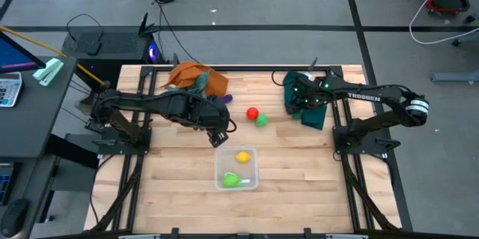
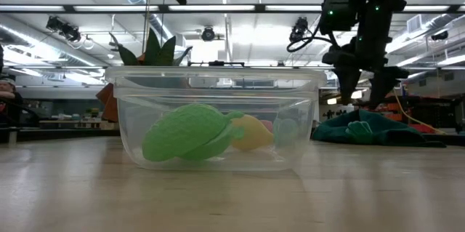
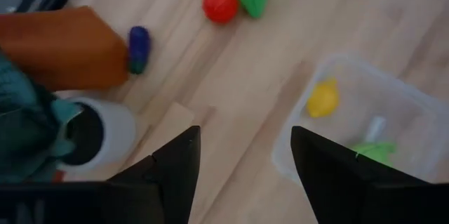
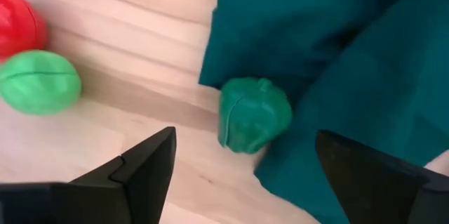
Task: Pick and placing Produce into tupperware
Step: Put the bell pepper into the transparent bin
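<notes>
Right end effector open, left part open, both empty

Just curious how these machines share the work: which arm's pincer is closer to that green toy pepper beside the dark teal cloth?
Right. The right pincer hangs open over the green toy pepper; the left pincer is across the table, near the clear plastic container.

orange cloth [image 1: 196, 76], dark green cloth [image 1: 313, 112], white pot [image 3: 105, 131], wooden table [image 1: 299, 164]

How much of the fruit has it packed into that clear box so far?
Done: a yellow piece and a green piece lie in the tupperware. In hand: nothing; the right end effector, open, hovers over a green pepper. Left: that pepper, the red piece, the green piece beside it and a purple piece.
</notes>
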Available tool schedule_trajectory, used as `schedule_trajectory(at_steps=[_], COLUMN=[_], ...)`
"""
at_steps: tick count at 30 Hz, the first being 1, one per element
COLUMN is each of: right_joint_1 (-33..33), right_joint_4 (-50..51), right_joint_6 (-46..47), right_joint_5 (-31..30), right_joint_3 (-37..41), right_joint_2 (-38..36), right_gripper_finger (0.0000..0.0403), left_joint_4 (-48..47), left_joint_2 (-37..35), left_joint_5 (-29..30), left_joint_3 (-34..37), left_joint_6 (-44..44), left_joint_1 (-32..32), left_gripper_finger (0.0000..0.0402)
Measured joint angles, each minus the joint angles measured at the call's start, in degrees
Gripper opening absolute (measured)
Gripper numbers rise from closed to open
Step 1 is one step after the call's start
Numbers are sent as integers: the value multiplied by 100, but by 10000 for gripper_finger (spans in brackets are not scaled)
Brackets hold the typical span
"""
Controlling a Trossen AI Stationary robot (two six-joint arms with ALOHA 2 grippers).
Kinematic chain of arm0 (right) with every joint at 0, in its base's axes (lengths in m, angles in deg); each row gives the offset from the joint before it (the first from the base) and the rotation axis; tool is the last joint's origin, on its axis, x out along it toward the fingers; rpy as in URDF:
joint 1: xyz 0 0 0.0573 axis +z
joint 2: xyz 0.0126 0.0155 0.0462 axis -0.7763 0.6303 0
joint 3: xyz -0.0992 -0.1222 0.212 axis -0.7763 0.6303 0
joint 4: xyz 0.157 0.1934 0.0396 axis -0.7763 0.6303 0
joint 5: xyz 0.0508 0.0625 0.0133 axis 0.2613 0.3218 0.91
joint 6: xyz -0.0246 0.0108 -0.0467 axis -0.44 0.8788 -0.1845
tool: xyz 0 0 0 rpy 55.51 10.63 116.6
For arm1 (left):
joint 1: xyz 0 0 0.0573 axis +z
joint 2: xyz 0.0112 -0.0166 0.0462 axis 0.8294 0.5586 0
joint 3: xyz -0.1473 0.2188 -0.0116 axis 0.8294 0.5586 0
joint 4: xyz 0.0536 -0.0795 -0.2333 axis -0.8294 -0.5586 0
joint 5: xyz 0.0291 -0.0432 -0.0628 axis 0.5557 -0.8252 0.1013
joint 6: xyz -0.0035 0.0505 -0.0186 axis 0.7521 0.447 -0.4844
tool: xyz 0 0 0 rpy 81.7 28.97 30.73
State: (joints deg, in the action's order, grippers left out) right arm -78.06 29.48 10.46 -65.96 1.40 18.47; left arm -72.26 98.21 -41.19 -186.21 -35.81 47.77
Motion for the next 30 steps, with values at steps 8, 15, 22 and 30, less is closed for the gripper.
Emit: schedule_trajectory(at_steps=[8, 15, 22, 30], right_joint_1=[-39, -9, -9, -9], right_joint_4=[-280, -380, -460, -577], right_joint_6=[-36, -10, -5, 17], right_joint_5=[-20, 8, -22, -51], right_joint_3=[-2, -2, -2, -2], right_joint_2=[505, 1119, 1501, 1585], right_gripper_finger=[299, 305, 300, 285], left_joint_4=[-64, -126, -138, -148], left_joint_2=[-58, -59, -58, -58], left_joint_5=[121, 172, 173, 173], left_joint_3=[4, 4, 4, 4], left_joint_6=[-96, -135, -216, -240], left_joint_1=[4, 5, -1, -37], left_gripper_finger=[216, 202, 197, 193])
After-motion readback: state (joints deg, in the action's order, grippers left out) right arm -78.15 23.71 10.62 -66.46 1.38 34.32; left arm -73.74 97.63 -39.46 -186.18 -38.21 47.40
